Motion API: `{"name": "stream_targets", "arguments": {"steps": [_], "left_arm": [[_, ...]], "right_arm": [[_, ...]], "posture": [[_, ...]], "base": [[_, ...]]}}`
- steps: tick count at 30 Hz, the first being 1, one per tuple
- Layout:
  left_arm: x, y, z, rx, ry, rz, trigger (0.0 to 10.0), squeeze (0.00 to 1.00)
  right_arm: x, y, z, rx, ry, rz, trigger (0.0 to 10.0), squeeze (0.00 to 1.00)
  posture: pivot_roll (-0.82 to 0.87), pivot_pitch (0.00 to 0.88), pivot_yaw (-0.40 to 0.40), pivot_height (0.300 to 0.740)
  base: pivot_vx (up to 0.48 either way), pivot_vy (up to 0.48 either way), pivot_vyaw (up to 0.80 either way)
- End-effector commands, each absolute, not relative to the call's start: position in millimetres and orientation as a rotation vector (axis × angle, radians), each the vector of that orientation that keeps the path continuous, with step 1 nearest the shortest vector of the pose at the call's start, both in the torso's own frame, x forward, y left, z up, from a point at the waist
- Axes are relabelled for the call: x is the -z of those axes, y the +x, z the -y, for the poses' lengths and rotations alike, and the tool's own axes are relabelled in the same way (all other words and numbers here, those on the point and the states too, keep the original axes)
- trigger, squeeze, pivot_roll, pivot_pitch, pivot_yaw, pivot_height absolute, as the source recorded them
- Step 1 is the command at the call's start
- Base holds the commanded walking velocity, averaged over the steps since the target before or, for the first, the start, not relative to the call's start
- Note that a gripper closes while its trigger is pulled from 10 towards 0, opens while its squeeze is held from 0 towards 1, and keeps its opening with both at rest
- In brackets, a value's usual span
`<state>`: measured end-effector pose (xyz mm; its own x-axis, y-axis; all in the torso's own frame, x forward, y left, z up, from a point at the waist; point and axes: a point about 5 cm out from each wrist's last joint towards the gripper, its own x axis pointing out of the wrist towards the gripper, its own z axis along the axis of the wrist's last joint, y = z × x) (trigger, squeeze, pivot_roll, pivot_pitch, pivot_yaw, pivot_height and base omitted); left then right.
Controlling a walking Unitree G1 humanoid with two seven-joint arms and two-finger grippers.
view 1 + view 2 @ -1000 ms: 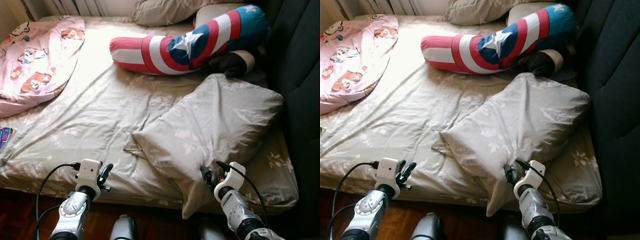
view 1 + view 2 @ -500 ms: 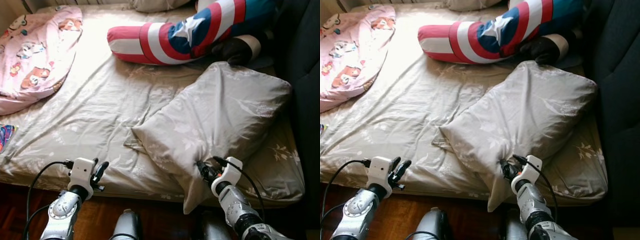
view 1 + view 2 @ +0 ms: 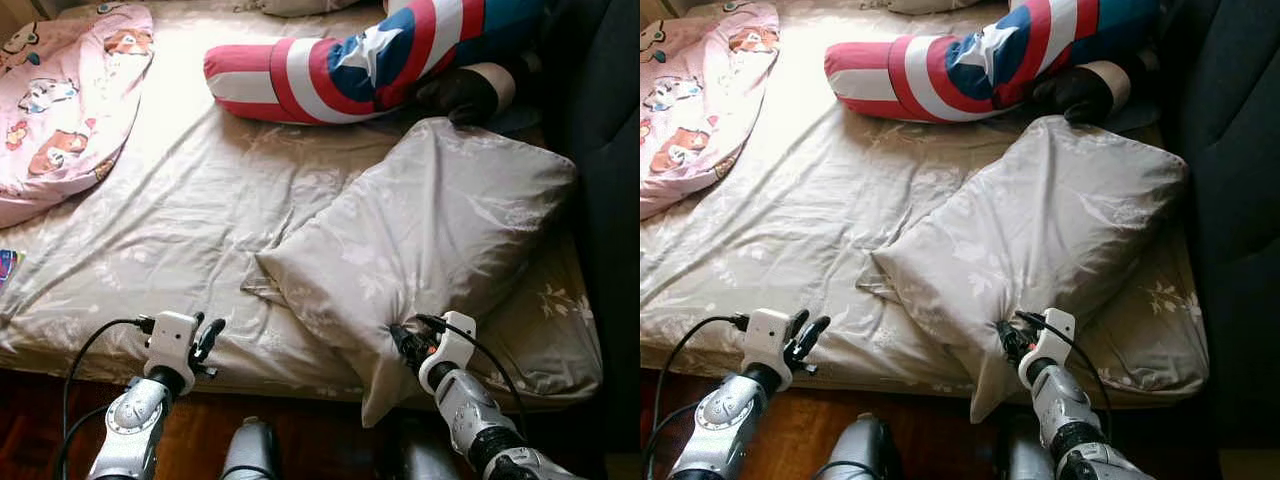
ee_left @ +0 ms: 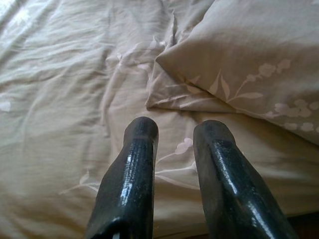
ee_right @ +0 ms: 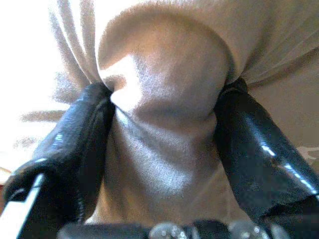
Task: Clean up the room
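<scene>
The grey floral pillow [image 3: 430,240] lay right of centre on the bed [image 3: 160,230], its long axis running from lower left to upper right, its near corner pinched between the closed-in fingers of the right gripper [image 5: 162,124]. The left gripper [image 4: 174,134] hovered low left over the sheet, fingers slightly parted and empty. Beyond lay a striped shield-print bolster [image 3: 350,70], cut off at the top, probably resting on something dark, and a pink cartoon blanket [image 3: 60,90] at upper left.

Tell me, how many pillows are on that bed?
3. A beige pillow pinched by the right gripper, a striped star bolster behind it, and a beige pillow at the top edge. More may lie beyond.
</scene>
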<state>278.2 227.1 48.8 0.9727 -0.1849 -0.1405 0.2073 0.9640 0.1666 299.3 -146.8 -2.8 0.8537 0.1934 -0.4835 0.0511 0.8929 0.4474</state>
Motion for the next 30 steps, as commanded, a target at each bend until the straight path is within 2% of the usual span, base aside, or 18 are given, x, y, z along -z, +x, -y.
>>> {"name": "stream_targets", "arguments": {"steps": [1, 18, 30], "left_arm": [[-44, 273, -232, 0.182, 0.175, -0.15, 10.0, 0.0], [-45, 277, -231, 0.169, 0.171, -0.16, 10.0, 0.0], [-46, 284, -231, 0.151, 0.162, -0.159, 10.0, 0.0]], "right_arm": [[22, 279, 127, -0.143, 0.467, -0.665, 0.0, 0.0], [25, 277, 130, -0.125, 0.464, -0.67, 0.0, 0.0], [23, 279, 146, -0.079, 0.445, -0.656, 0.0, 0.0]], "posture": [[0.09, 0.288, 0.092, 0.653], [0.09, 0.266, 0.081, 0.653], [0.06, 0.222, 0.052, 0.653]], "base": [[0.0, 0.0, 0.0], [0.0, 0.0, 0.0], [0.0, 0.0, 0.0]]}}
